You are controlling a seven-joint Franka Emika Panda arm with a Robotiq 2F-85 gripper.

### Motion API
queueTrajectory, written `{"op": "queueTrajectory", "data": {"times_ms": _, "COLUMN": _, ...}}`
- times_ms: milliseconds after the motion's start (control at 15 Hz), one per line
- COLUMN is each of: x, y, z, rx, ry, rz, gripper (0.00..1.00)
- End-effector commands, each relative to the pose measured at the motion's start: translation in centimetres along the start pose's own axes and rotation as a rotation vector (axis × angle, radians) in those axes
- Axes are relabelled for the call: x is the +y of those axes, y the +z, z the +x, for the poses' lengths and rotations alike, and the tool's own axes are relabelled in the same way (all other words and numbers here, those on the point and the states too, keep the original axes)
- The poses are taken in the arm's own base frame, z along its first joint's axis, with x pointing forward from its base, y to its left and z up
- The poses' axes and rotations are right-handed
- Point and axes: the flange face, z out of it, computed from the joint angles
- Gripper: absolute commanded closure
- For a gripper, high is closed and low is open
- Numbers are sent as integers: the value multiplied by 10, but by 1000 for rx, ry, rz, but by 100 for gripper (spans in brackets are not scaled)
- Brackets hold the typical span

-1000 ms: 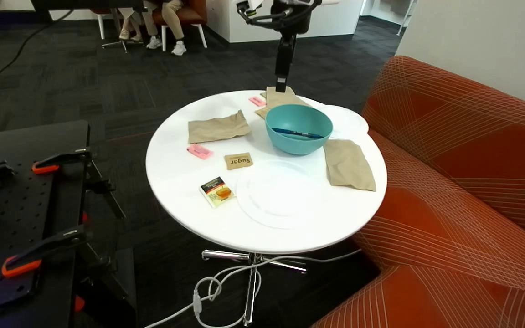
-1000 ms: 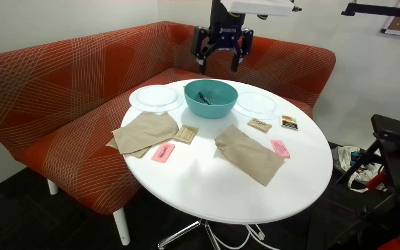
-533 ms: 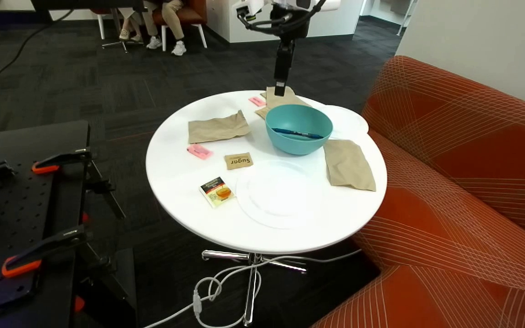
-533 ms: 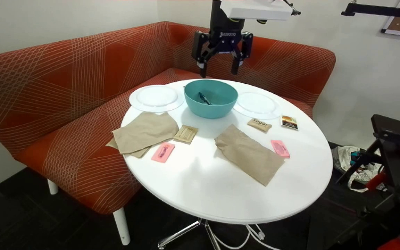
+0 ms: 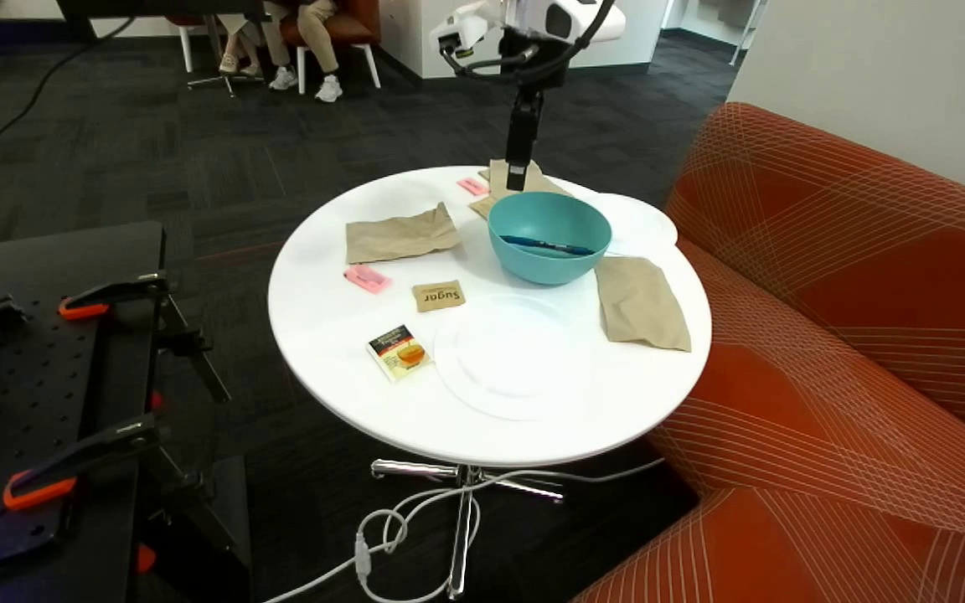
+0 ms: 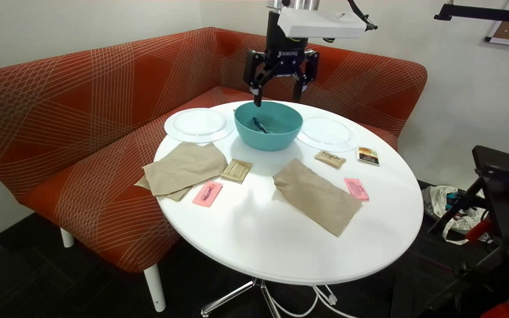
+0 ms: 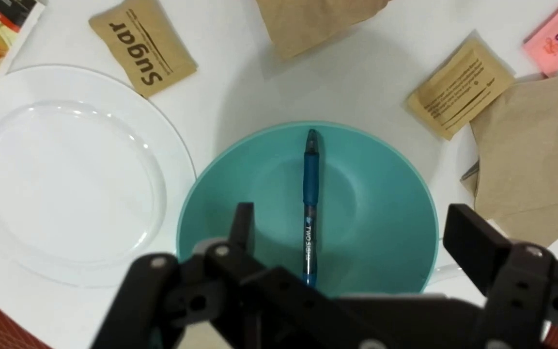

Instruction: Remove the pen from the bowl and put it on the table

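Observation:
The teal bowl [image 5: 533, 272] stands on the round white table [image 5: 323, 335]; it also shows in an exterior view [image 6: 267, 142] and the wrist view [image 7: 390, 203]. A dark blue pen [image 7: 310, 179] lies inside the bowl, leaning across it, and shows in both exterior views [image 5: 545, 245] [image 6: 260, 125]. My gripper [image 7: 351, 215] is open and empty, pointing down above the bowl's level. In the wrist view the pen is between the fingers [image 6: 277, 98], closer to the left one; the gripper body hides the pen's lower end. It also shows in an exterior view.
White plates [image 6: 199, 123] [image 6: 327, 133] flank the bowl. Tan cloths [image 6: 318, 196] [image 6: 188, 170], sugar packets [image 6: 330, 158] [image 6: 237, 170], pink packets [image 6: 208, 193] [image 6: 357, 189] and a tea packet [image 5: 399, 352] lie around it. An orange-red sofa [image 5: 826, 377] borders the table.
My gripper has come down toward the bowl, staying open. The bowl, the pen and the other things on the table have not moved.

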Motion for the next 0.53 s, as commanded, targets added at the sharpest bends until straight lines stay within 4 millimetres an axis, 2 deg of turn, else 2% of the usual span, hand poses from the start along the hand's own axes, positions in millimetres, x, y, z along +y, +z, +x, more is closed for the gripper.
{"op": "queueTrajectory", "data": {"times_ms": 0, "x": -4, "y": 14, "z": 17, "rx": 16, "ry": 7, "rz": 2, "gripper": 0}}
{"op": "queueTrajectory", "data": {"times_ms": 467, "x": -5, "y": 47, "z": 47, "rx": 1, "ry": 29, "rz": -23, "gripper": 0}}
